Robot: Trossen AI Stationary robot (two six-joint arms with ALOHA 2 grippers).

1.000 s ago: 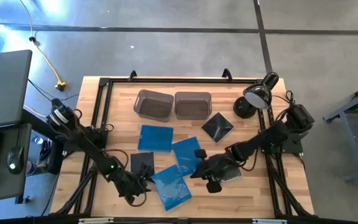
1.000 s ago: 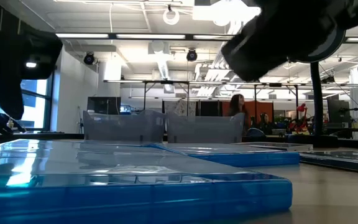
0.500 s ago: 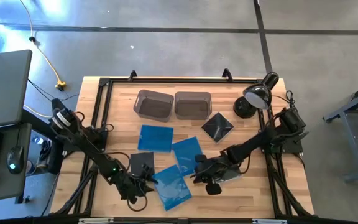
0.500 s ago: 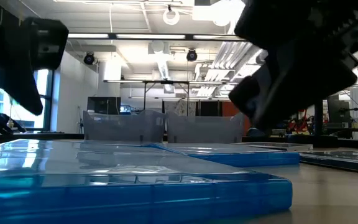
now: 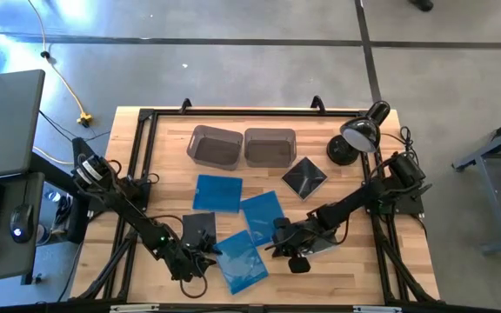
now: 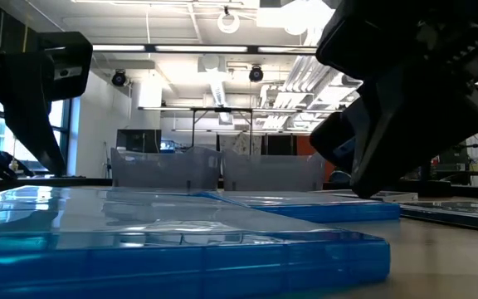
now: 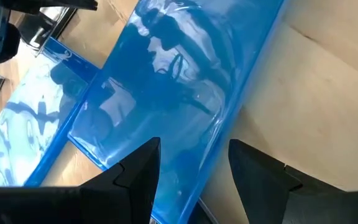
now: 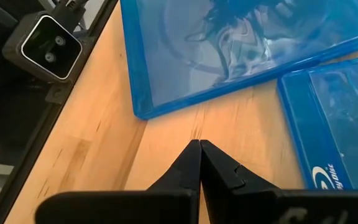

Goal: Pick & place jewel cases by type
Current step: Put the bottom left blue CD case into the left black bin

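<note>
Three blue jewel cases lie flat on the wooden table: one far left (image 5: pixel 217 193), one in the middle (image 5: pixel 262 213) and one near (image 5: pixel 240 259). Black cases lie at the left (image 5: pixel 199 228) and the far right (image 5: pixel 305 178); a third (image 5: pixel 324 246) shows partly under my right arm. My left gripper (image 5: pixel 205 252) is open at the near blue case's left edge (image 7: pixel 229 112), one finger over the case and one over the wood. My right gripper (image 5: pixel 278 236) is shut and empty; its tips (image 8: pixel 199 144) are over bare wood between the near (image 8: pixel 229 50) and middle (image 8: pixel 334 124) blue cases.
Two translucent grey bins (image 5: pixel 215 145) (image 5: pixel 270 145) stand side by side at the table's far side. A black desk lamp (image 5: pixel 359 135) stands at the far right corner. A small camera (image 8: pixel 45 46) sits at the table's near edge. A black frame runs around the table.
My right gripper has come down and gone a little toward the table's near edge, staying shut. My left gripper has moved a little toward the near blue case's left edge. No case has moved.
</note>
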